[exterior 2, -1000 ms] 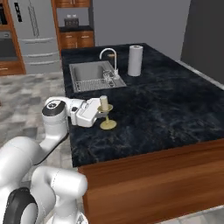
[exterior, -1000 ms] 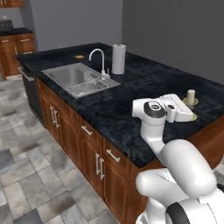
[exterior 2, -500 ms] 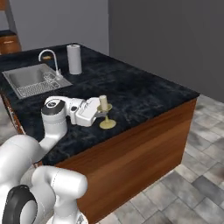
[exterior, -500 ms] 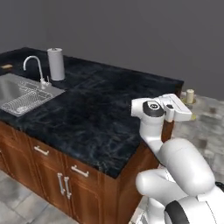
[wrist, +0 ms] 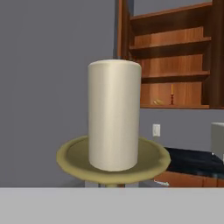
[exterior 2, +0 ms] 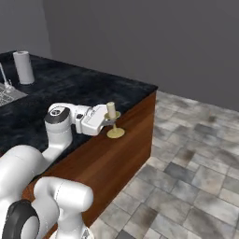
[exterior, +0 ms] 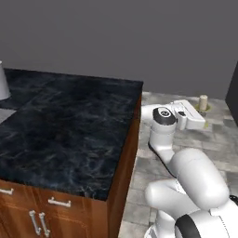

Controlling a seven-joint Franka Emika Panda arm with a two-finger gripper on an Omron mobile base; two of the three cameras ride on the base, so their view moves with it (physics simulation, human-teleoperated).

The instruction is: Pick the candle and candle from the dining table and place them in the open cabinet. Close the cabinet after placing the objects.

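My gripper [exterior 2: 112, 123] is shut on the stem of a yellowish stand that carries the short cream-white candle [exterior 2: 111, 109], held upright in the air beyond the end of the dining table [exterior 2: 70, 88]. In the left base view the candle [exterior: 203, 102] and gripper [exterior: 200, 114] hang over the tiled floor, right of the table [exterior: 60, 125]. The hand view has the candle [wrist: 114, 113] close up on its dish. Far behind it is the open cabinet [wrist: 175, 57], with the thin orange candle [wrist: 172, 93] upright on its lowest shelf.
A paper towel roll [exterior 2: 23, 66] stands on the far part of the table, near a faucet [exterior 2: 3, 74]. A small yellow thing [wrist: 158, 102] lies on the cabinet shelf beside the orange candle. A dark counter [wrist: 192, 159] runs below the cabinet. Grey tiled floor [exterior 2: 186, 154] spreads to the right.
Both base views have swung, so the table and sink slid off to the left and the floor came in: the camera moved. The gripper still holds the cream candle the same way.
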